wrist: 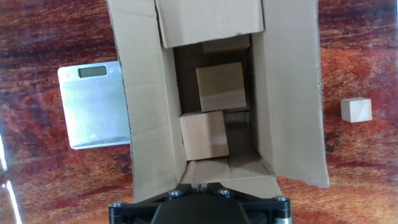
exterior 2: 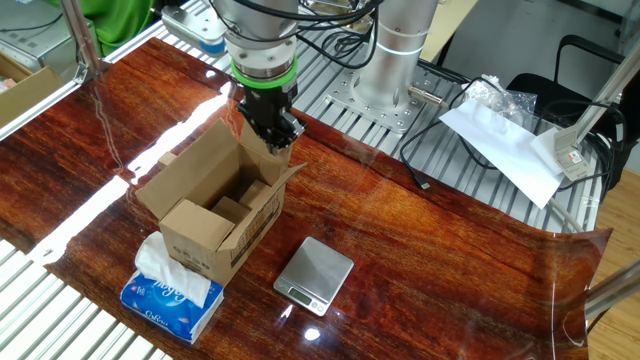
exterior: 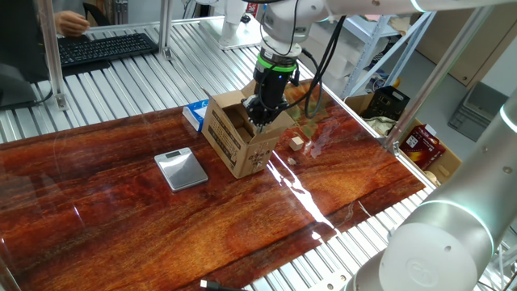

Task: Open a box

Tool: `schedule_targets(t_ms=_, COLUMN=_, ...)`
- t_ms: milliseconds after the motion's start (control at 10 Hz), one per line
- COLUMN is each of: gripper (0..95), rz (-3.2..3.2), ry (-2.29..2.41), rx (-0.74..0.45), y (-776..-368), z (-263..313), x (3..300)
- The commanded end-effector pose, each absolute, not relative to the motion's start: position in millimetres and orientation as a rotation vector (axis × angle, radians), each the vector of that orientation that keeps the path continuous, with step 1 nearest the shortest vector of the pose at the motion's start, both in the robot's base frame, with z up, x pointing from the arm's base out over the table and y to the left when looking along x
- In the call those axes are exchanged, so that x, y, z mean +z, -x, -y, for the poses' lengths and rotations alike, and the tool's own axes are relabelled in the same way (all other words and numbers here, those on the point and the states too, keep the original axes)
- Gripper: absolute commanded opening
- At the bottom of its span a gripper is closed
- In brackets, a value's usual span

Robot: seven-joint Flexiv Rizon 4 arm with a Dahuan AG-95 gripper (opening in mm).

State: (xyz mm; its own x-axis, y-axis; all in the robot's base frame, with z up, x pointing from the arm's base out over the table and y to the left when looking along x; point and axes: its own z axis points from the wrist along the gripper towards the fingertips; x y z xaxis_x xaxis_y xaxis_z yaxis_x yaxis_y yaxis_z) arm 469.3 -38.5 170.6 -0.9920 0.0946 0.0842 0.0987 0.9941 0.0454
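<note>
The box [exterior: 238, 141] is a brown cardboard carton standing on the wooden table, with its top flaps spread apart [exterior 2: 215, 215]. In the hand view I look straight down into the box [wrist: 146, 93], and three pale wooden blocks [wrist: 221, 86] lie inside. My gripper [wrist: 199, 185] is shut, its fingertips pressed together at the short flap on the box's near end. In the fixed views the gripper [exterior: 260, 121] [exterior 2: 280, 143] points down at that flap's edge. Whether cardboard is pinched between the tips cannot be seen.
A flat silver scale [exterior: 181, 168] [exterior 2: 314, 275] [wrist: 96, 106] lies beside the box. A blue-and-white tissue packet [exterior 2: 172, 290] [exterior: 194, 113] touches its far end. A small wooden cube [wrist: 356, 110] [exterior: 298, 141] sits on the other side. A keyboard [exterior: 105, 44] lies beyond the table.
</note>
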Motion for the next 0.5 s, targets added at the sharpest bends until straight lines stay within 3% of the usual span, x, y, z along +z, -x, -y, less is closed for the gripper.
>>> schedule_targets(t_ms=100, gripper=0.0, rz=3.075, ry=0.149, rx=-0.073, y=-467.8, z=38.0, x=170.8)
schedule_targets(t_ms=500, gripper=0.0, rz=3.068, ry=0.159, rx=-0.074, y=-466.8, z=37.9, x=171.6)
